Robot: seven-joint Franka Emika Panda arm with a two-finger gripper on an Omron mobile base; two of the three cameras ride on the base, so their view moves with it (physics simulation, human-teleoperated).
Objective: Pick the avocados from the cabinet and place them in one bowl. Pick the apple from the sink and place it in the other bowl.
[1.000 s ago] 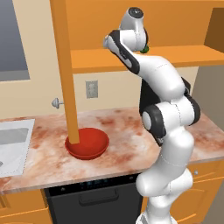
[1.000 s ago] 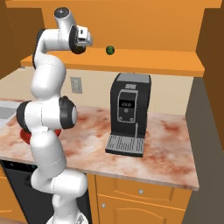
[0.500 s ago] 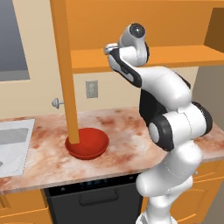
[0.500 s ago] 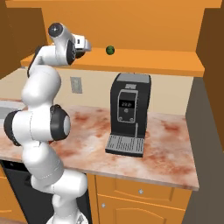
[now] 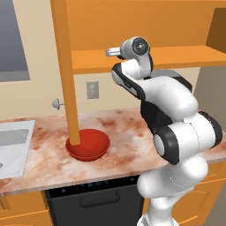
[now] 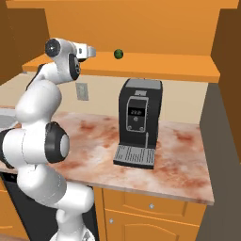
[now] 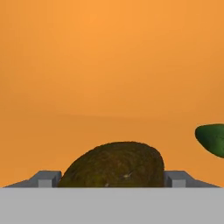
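Observation:
An olive-brown avocado (image 7: pixel 111 164) sits between my gripper's (image 7: pixel 111 178) fingertips (image 7: pixel 46 178), which are shut on its two sides. My gripper (image 6: pixel 92 51) is at the front edge of the cabinet shelf (image 6: pixel 155 65). The darker green avocado (image 6: pixel 118 54) lies on the shelf to the right of it, also at the right edge of the hand view (image 7: pixel 212 139). The red bowl (image 5: pixel 95 152) rests on the counter at the foot of the cabinet door panel (image 5: pixel 65 66). A corner of the sink (image 5: pixel 13 143) shows at the left. The apple and the other bowl are out of view.
A black coffee machine (image 6: pixel 139 122) stands on the marble counter (image 6: pixel 183 155) below the shelf, right of the arm. A wall outlet (image 5: pixel 92 90) sits on the back wall and a round knob (image 5: pixel 57 104) on the cabinet door panel. A dark dishwasher front (image 5: pixel 95 203) lies under the counter.
The hand has come down from above the shelf to its front edge. The arm's elbow has swung out to the right in the left base view.

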